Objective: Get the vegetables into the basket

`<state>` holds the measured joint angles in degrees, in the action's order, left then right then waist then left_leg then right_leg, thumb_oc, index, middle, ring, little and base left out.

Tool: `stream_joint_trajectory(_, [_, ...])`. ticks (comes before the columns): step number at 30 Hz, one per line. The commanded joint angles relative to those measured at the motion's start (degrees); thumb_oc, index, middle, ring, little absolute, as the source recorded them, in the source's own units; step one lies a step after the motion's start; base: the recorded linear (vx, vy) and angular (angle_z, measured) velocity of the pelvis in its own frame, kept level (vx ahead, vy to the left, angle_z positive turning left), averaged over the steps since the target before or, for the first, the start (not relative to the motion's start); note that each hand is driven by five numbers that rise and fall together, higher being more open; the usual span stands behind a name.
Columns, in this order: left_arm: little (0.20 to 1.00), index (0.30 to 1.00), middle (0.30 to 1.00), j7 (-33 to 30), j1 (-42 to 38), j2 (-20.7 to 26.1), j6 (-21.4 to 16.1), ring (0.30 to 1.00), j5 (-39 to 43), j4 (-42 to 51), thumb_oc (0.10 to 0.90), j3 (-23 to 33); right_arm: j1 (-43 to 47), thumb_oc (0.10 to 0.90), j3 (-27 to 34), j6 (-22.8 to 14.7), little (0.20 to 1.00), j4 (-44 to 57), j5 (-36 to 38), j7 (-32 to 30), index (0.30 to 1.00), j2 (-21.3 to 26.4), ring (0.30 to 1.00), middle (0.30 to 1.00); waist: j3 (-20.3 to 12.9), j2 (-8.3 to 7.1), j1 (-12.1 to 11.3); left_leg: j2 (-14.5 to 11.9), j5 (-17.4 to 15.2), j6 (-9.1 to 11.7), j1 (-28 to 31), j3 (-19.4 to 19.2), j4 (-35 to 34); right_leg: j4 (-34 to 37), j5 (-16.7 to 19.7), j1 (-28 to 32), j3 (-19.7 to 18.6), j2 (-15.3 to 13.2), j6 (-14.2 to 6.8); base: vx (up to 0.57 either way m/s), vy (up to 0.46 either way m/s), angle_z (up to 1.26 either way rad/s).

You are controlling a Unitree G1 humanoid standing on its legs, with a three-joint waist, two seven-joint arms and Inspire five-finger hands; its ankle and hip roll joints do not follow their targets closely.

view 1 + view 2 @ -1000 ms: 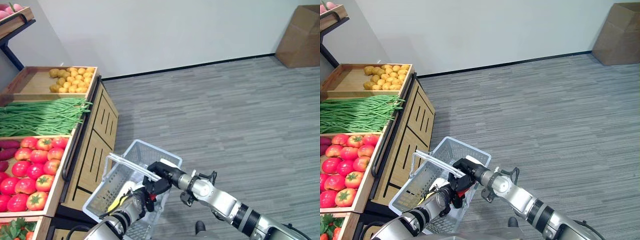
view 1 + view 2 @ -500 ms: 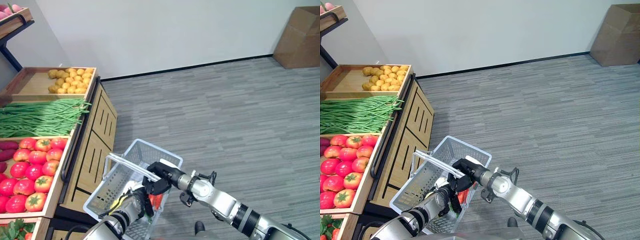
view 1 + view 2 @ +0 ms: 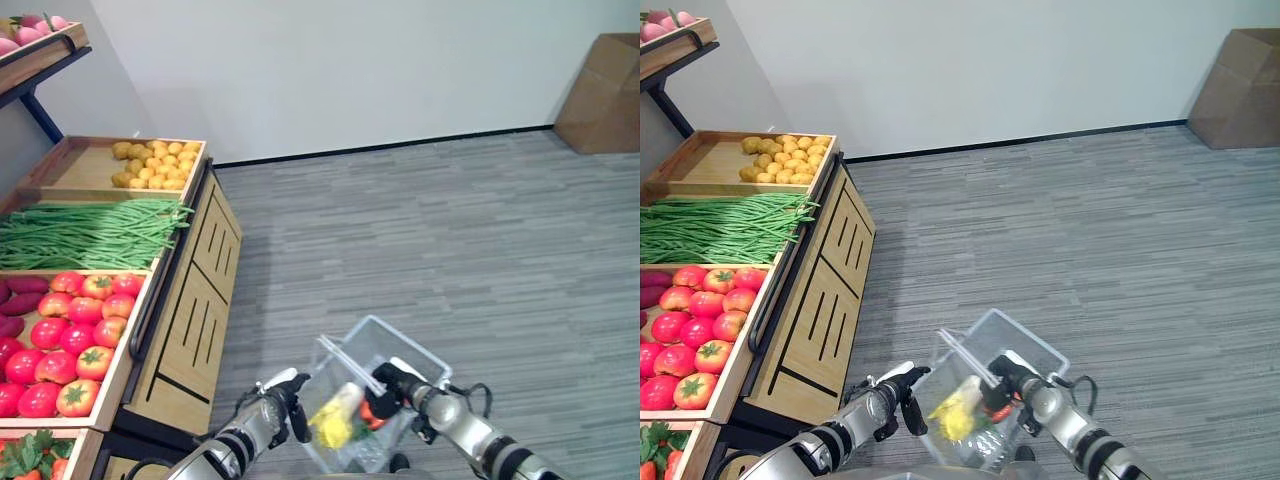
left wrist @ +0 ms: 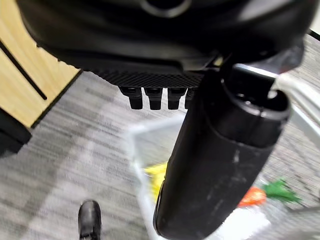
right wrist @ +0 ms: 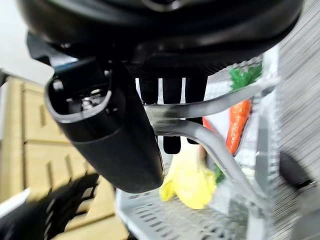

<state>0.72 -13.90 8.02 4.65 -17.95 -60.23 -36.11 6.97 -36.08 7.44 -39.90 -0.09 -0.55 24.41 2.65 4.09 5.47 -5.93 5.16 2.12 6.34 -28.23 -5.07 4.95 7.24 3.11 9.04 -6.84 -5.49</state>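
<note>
At the lower centre of the frame, the right hand (image 3: 1002,375) curls around the handles of the basket (image 3: 1040,352), already holding a carrot (image 5: 239,125) and yellow vegetable (image 3: 956,408), while the left hand (image 3: 902,396) hangs loosely open alongside, empty, near the produce stand (image 3: 810,310).

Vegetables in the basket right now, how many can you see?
2 at least: a yellow leafy vegetable near the middle of the basket, and an orange carrot beside it, towards the right hand. More may be hidden behind the wall.

Basket (image 3: 405,352) held up by the right hand — right of the produce stand (image 3: 190,300) — carrot (image 4: 252,196) inside
</note>
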Motion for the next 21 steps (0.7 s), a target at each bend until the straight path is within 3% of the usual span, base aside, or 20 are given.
stream_joint_trajectory(1, [1.000,1.000,1.000,1.00,-4.88,-0.22,-2.64,1.000,0.78,-2.30,0.900,-2.28,7.54,0.400,3.33,-8.59,0.300,2.74,-1.88,-3.16,0.300,-4.46,0.300,0.300,-3.75,-0.78,-0.81,-1.84,0.27,3.10,-3.27,6.97,1.26,-4.48,-5.85,0.75,0.41,-1.52,-2.46,-0.03,0.000,0.21])
stream_joint_trajectory(6, [1.000,1.000,1.000,2.26,-2.02,2.10,-3.13,1.000,1.61,-1.41,0.900,-1.29,3.88,0.400,10.67,-8.33,0.300,-4.92,-1.52,-5.83,0.300,-2.79,0.300,0.300,-4.03,-1.64,-0.91,-1.57,0.41,3.10,-3.64,7.63,0.45,-4.16,-5.45,0.59,1.66,-1.40,-2.80,-0.01,0.013,0.13])
stream_joint_trajectory(9, [1.000,1.000,1.000,1.56,0.51,3.32,-2.97,1.000,4.69,-3.23,0.900,2.91,0.62,0.400,17.08,-8.04,0.300,-12.50,1.86,-6.85,0.300,-2.64,0.300,0.300,-3.97,-2.30,-0.93,-1.56,0.59,3.18,-3.77,7.56,0.08,-3.94,-5.19,0.61,2.49,-1.52,-2.99,-0.01,0.018,0.06])
stream_joint_trajectory(19, [1.000,1.000,1.000,2.31,5.25,4.35,-3.34,1.000,17.97,-7.45,0.900,14.83,-4.60,0.400,26.04,-7.55,0.300,-29.77,5.06,-6.77,0.300,-4.51,0.300,0.300,-4.19,-3.96,-0.85,-1.63,0.30,3.29,-3.62,7.23,0.07,-3.56,-4.89,0.42,2.50,-1.39,-3.03,0.00,0.001,0.03])
stream_joint_trajectory(21, [1.000,1.000,1.000,2.05,5.37,4.56,-3.49,1.000,17.57,-8.40,0.900,15.43,-5.53,0.400,27.40,-7.76,0.300,-31.63,6.78,-6.47,0.300,-5.37,0.300,0.300,-4.22,-4.06,-0.73,-1.71,0.23,3.30,-3.42,7.06,0.07,-3.33,-4.75,0.35,2.10,-1.31,-3.06,0.00,0.000,0.00])
